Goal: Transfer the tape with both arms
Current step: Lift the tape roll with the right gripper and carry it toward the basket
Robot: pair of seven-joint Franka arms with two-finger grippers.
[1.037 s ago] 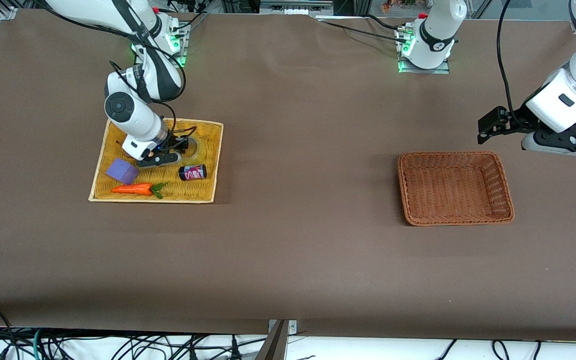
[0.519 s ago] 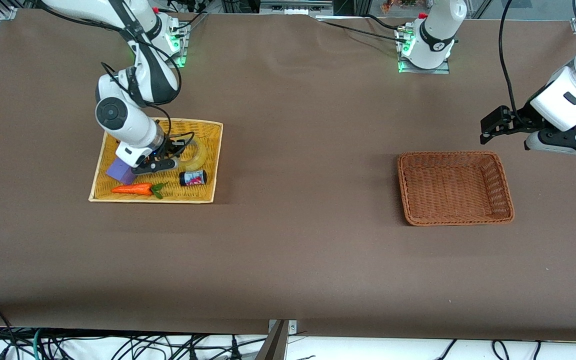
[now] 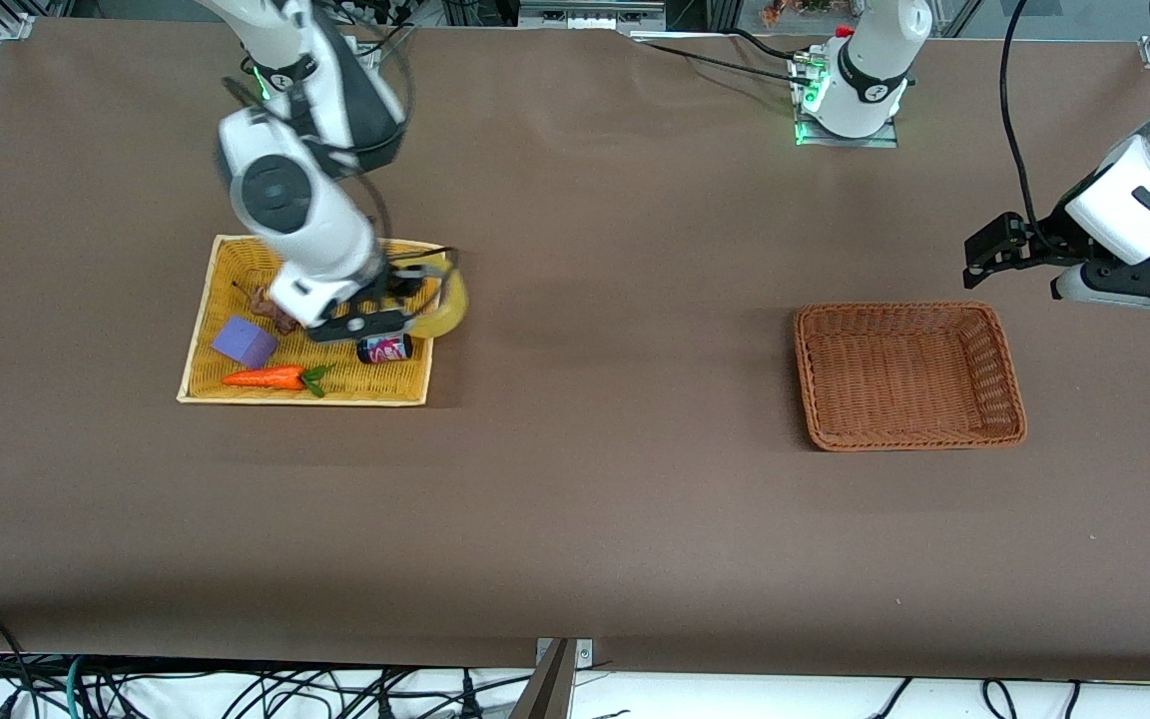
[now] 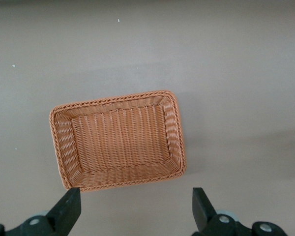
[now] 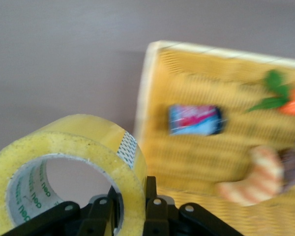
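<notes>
The right claw [image 3: 405,300] is closed on the tape [image 3: 443,305], holding it up over the edge of the yellow tray [image 3: 198,340]. The left claw [image 4: 135,209] waits wide open and empty above the worktop [image 3: 615,499], near the brown basket [image 3: 1009,369].

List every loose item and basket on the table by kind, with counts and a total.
Baskets: 2, yellow tray and brown basket
Tape: 1
Purple block: 1
Carrot: 1
Can: 1
Striped croissant toy: 1
Small brown toy: 1
Total: 8
</notes>
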